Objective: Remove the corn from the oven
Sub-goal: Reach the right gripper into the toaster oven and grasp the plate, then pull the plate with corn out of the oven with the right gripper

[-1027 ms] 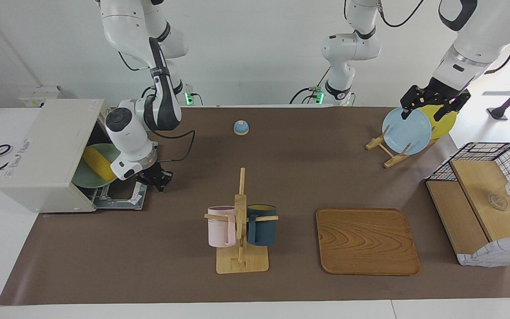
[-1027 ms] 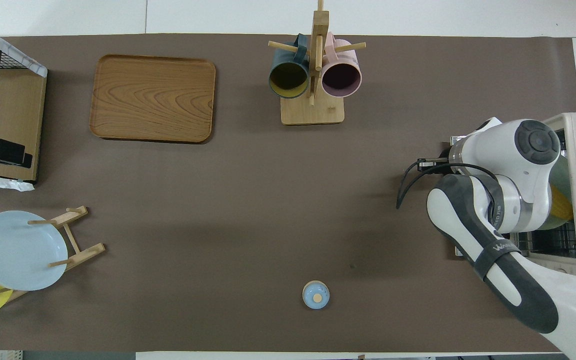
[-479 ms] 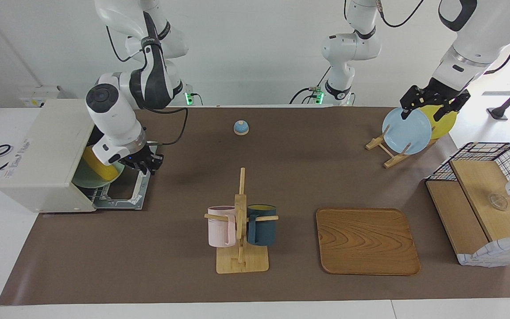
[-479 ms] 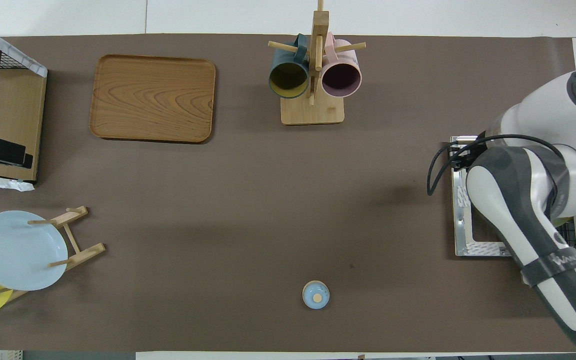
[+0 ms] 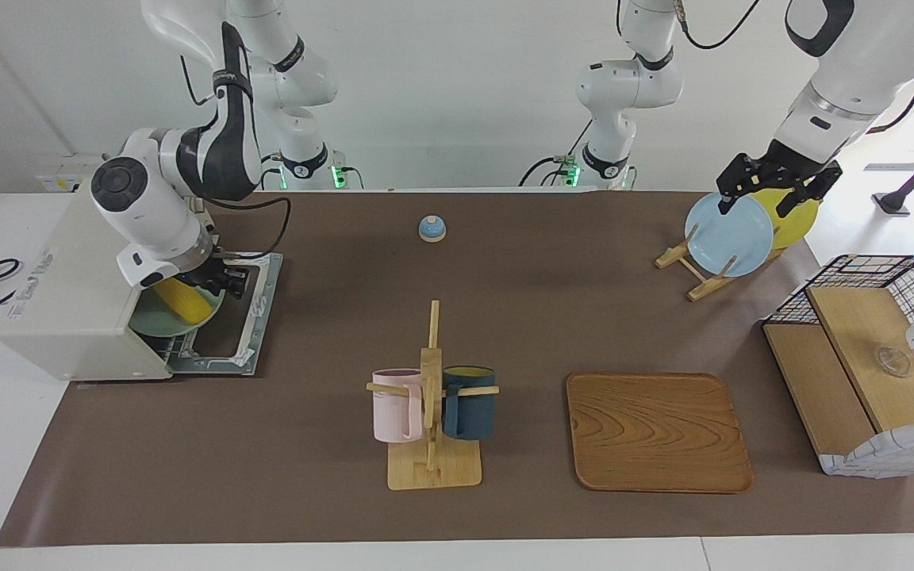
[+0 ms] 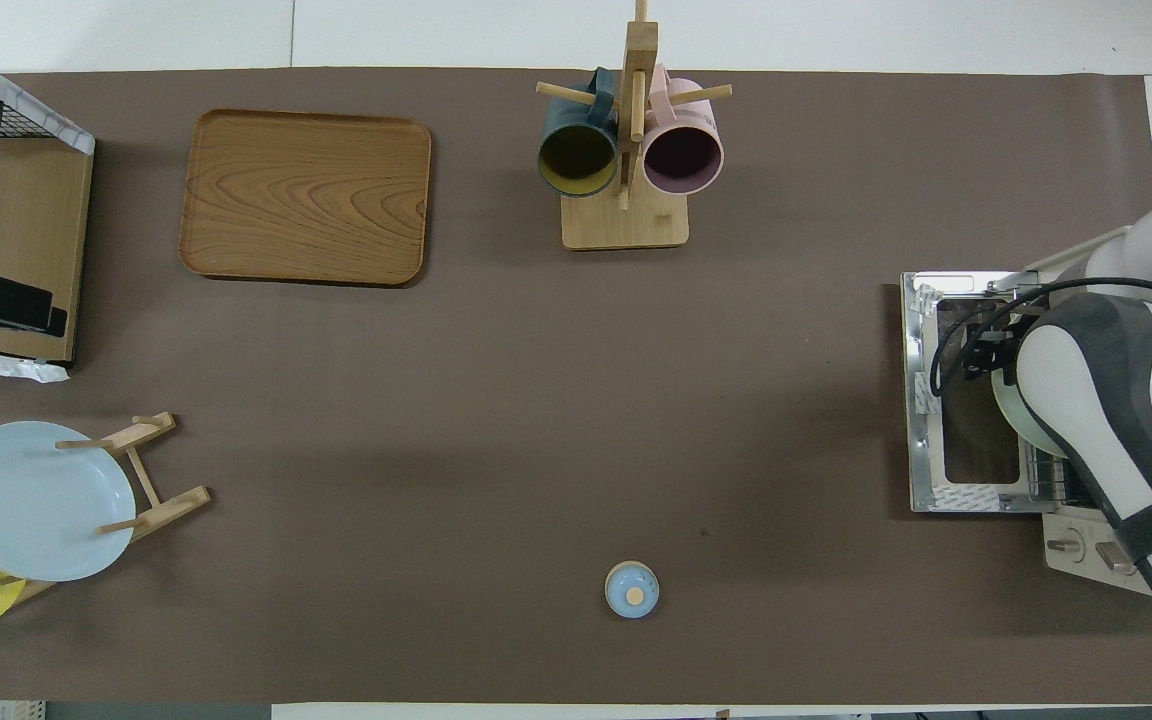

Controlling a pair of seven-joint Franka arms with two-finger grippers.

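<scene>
The cream-white oven [image 5: 80, 293] stands at the right arm's end of the table, its door [image 5: 255, 313] dropped flat on the brown mat. In its mouth the yellow corn [image 5: 186, 300] lies on a pale green plate [image 5: 157, 321], which rests on the wire rack. My right gripper [image 5: 224, 281] hangs over the plate's rim, just beside the corn's outer end. In the overhead view the right arm [image 6: 1106, 400] hides the corn, and only the door [image 6: 921, 400] and a sliver of the plate [image 6: 1008, 420] show. My left gripper [image 5: 766, 202] waits open over the plate rack.
A mug tree [image 5: 430, 396] with a pink and a dark blue mug stands mid-table, beside a wooden tray [image 5: 658, 432]. A small blue bell [image 5: 432, 228] sits nearer the robots. A rack holds a blue plate [image 5: 729, 235] and a yellow plate [image 5: 796, 216]. Next to it stands a wire shelf [image 5: 862, 357].
My right gripper has left the outer edge of the opened door and swung up to the oven's mouth, over the plate with the corn. The left arm has not moved.
</scene>
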